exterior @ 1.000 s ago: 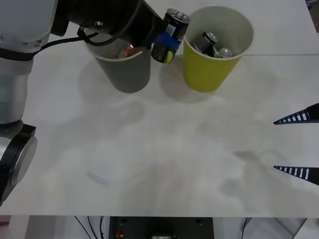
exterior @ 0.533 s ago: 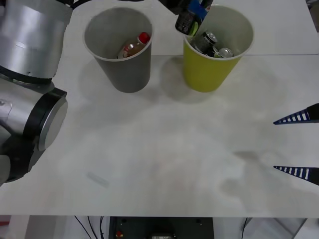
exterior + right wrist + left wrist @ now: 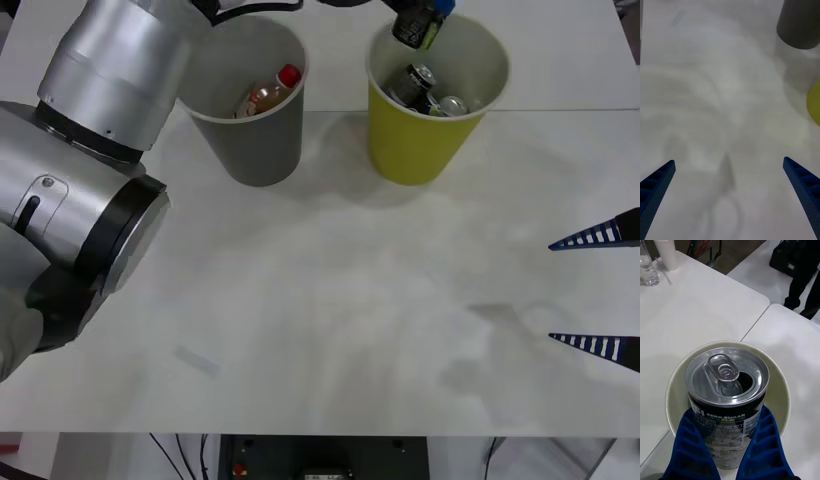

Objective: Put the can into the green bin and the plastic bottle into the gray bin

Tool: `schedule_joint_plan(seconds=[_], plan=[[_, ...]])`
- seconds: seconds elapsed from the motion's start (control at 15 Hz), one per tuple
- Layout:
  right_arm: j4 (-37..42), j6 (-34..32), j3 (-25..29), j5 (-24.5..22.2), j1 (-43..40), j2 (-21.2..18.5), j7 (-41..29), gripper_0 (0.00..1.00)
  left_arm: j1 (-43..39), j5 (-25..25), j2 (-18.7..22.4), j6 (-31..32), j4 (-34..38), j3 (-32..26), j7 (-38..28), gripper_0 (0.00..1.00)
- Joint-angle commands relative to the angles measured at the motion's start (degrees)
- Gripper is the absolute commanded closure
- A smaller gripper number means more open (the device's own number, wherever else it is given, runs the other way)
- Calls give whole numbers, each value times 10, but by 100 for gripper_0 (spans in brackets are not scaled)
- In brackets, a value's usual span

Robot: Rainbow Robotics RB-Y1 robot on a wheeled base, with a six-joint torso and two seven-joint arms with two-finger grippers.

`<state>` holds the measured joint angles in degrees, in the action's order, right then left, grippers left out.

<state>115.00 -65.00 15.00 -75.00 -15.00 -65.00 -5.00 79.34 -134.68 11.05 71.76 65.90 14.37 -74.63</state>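
Hovering now over the green bin (image 3: 437,95): the can (image 3: 727,399) has gone from beside the gray bin (image 3: 241,95) a second ago to above the green one's mouth, so only the drop looks left. Left gripper (image 3: 730,450) is clamped on its lower body. Long axis near vertical, slightly tilted, silver top toward the wrist camera. Bottle (image 3: 268,93) already lies in the gray bin. Right gripper (image 3: 600,290) idles spread wide, empty, at the table's right edge.
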Motion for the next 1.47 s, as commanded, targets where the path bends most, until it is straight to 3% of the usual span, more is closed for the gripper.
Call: schedule_joint_plan(seconds=[0.07, 0.2, 0.27, 0.4, 0.8, 1.27, 1.33, 1.47], plan=[[0, 0, 0, 0, 0, 0, 0, 0, 1, 0, -8, -35, -24, 7, 0, 98], [0, 0, 0, 0, 0, 0, 0, 0, 1, 0, -9, -36, -25, 8, 0, 90], [0, 0, 0, 0, 0, 0, 0, 0, 1, -1, -9, -36, -25, 8, 0, 77], [0, 0, 0, 0, 0, 0, 0, 0, 0, -2, -9, -36, -25, 8, 11, 0], [0, 0, 0, 0, 0, 0, 0, 0, -1, 13, 14, -2, -14, 7, 19, 0], [0, 0, 0, 0, 0, 0, 0, 0, -3, 189, 141, 51, -3, 9, 81, 0], [0, 0, 0, 0, 0, 0, 0, 0, -13, 230, 170, 51, 9, 15, 84, 0], [0, 0, 0, 0, 0, 0, 0, 0, -51, 261, 219, 51, 83, 38, 82, 0]])
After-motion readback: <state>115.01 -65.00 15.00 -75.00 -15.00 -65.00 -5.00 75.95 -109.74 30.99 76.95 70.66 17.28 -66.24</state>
